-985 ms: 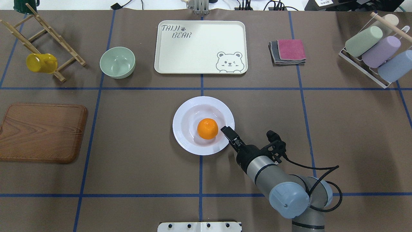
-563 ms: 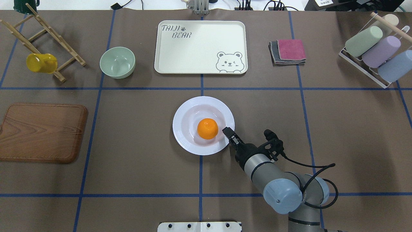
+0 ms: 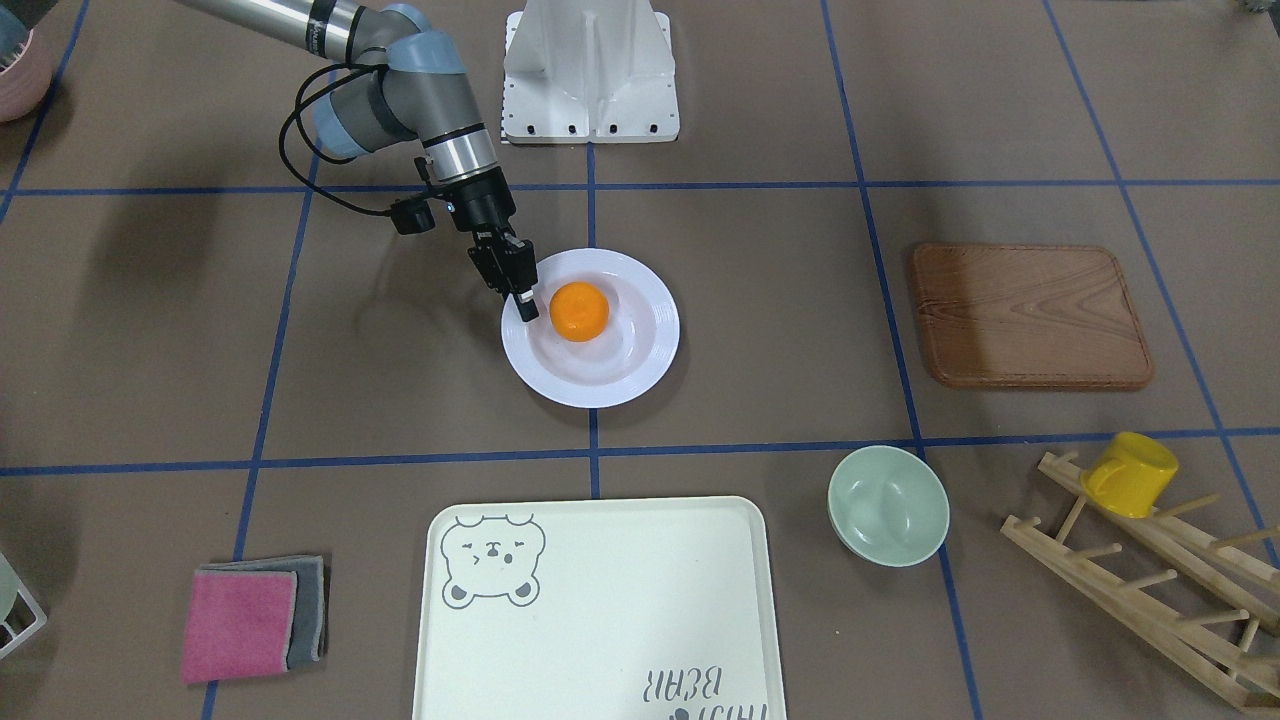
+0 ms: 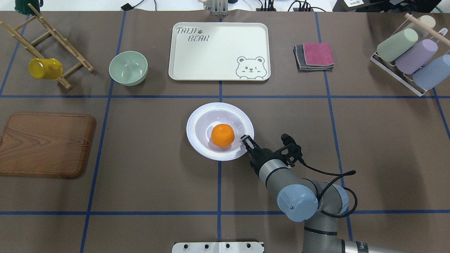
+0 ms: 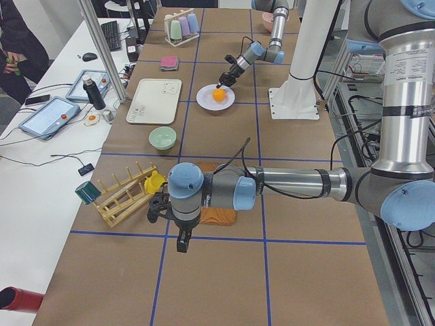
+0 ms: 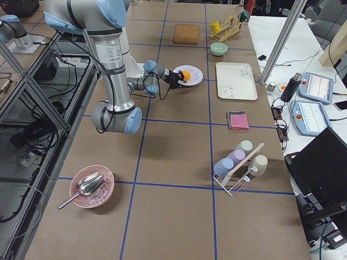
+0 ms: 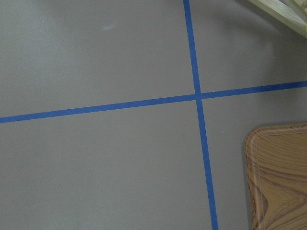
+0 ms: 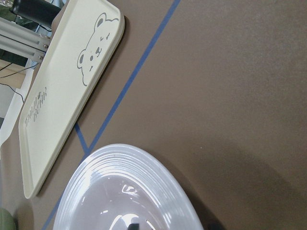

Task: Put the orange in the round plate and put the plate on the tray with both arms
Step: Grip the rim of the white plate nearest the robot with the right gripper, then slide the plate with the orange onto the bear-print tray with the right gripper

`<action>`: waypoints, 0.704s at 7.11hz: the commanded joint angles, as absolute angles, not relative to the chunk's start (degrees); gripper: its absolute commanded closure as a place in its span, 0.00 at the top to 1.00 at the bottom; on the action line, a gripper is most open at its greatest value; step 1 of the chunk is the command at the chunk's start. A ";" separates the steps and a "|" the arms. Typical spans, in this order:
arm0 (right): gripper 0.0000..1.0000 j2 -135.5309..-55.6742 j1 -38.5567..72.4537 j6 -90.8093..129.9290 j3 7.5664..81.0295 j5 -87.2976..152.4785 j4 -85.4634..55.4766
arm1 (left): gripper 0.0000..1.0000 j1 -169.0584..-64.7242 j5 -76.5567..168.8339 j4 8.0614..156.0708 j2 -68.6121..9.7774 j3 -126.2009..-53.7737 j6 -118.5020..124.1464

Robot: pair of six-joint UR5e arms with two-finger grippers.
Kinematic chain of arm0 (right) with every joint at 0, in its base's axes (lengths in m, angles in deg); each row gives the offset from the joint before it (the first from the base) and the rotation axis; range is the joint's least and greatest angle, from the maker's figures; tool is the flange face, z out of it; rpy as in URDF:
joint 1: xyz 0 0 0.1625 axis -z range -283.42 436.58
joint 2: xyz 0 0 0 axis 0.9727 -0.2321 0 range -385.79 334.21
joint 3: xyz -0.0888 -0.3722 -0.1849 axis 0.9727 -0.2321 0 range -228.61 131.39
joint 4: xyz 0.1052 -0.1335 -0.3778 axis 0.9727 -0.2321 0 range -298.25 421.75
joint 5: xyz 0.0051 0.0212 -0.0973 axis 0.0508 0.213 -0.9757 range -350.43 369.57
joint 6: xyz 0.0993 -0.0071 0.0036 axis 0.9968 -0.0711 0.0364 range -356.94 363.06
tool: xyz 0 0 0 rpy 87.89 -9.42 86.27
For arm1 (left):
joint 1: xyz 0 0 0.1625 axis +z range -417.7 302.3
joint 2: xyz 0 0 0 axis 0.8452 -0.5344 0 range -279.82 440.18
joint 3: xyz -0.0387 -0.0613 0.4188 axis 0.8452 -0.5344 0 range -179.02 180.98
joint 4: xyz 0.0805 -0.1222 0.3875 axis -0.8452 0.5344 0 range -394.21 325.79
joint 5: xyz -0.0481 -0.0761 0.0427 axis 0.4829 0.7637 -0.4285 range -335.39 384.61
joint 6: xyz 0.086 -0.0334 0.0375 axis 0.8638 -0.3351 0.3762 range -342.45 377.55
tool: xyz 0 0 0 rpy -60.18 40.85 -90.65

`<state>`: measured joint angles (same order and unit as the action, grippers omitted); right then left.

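Reading it left to right: left pincer hangs by the board, well apart from the plate, can't tell if it's wide or narrow; orange sits in the plate; right pincer looks nipped onto its near-right rim; tray lies straight ahead, open table between.

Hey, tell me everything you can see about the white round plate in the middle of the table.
The round plate is glossy white, ceramic by its look, deep in the middle with a wide rim of concentric ridges. It is at the middle of the table, on the robot's side of the tray, not on it. The orange lies in its well. The right gripper has its jaws on the right-hand rim, seemingly clamped. Nothing else touches it.
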<state>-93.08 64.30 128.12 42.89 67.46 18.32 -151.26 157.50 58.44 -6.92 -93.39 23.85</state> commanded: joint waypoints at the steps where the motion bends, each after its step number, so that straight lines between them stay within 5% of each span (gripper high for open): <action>1: 0.00 -93.38 63.40 128.22 42.71 67.49 23.91 | 0.99 -151.21 157.50 58.42 -6.92 -93.41 23.79; 5: 0.00 -93.39 60.07 126.38 42.71 61.63 26.77 | 0.99 -151.30 157.58 58.42 -7.01 -93.85 23.79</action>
